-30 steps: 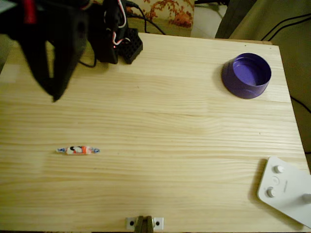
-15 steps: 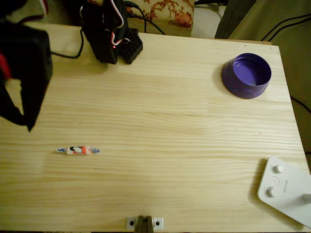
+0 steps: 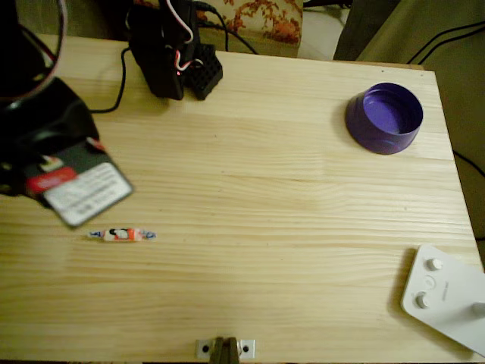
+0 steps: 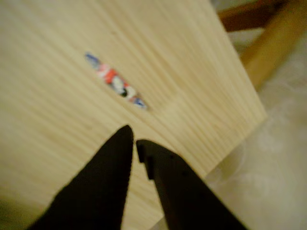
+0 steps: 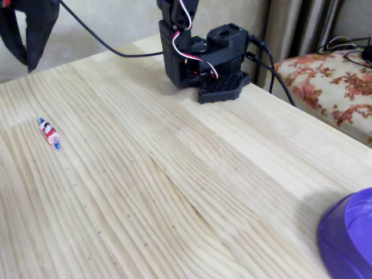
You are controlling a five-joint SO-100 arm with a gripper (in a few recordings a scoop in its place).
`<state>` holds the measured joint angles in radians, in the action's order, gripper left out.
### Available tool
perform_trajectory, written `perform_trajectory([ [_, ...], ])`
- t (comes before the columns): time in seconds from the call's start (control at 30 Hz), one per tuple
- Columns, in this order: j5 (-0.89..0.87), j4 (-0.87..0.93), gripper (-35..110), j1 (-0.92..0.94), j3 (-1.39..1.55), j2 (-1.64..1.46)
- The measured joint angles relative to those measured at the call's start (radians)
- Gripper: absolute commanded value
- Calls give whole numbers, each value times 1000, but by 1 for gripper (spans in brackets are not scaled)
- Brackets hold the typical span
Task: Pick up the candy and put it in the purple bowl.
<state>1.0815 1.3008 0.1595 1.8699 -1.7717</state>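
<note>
The candy (image 3: 121,234) lies flat on the wooden table near its left side, orange and white with twisted bluish ends. In the wrist view the candy (image 4: 117,82) sits just ahead of my gripper (image 4: 133,135), whose black fingers are shut with nothing between them. The fixed view shows the gripper (image 5: 28,64) hanging well above the table, back and left of the candy (image 5: 49,133). From overhead, the arm's black wrist housing (image 3: 76,186) with a white label hovers just above and left of the candy. The purple bowl (image 3: 384,117) stands empty at the far right.
The arm's black base (image 3: 174,53) with cables stands at the table's back edge. A white device with knobs (image 3: 443,296) lies at the front right corner. A small metal bracket (image 3: 225,349) sits on the front edge. The table's left edge is close to the candy.
The arm has swung from the back left corner forward along the left side and tipped down, so its wrist now hovers close to the candy. Candy and bowl have not moved.
</note>
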Motion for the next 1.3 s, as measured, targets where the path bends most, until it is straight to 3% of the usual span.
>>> perform_trajectory([
  [0.47,308,41,0,-51,-72,230],
  [0.6,393,40,8,-44,-107,302],
  [0.97,512,118,31,5,-230,411],
  [1.3,535,198,31,14,-311,489],
])
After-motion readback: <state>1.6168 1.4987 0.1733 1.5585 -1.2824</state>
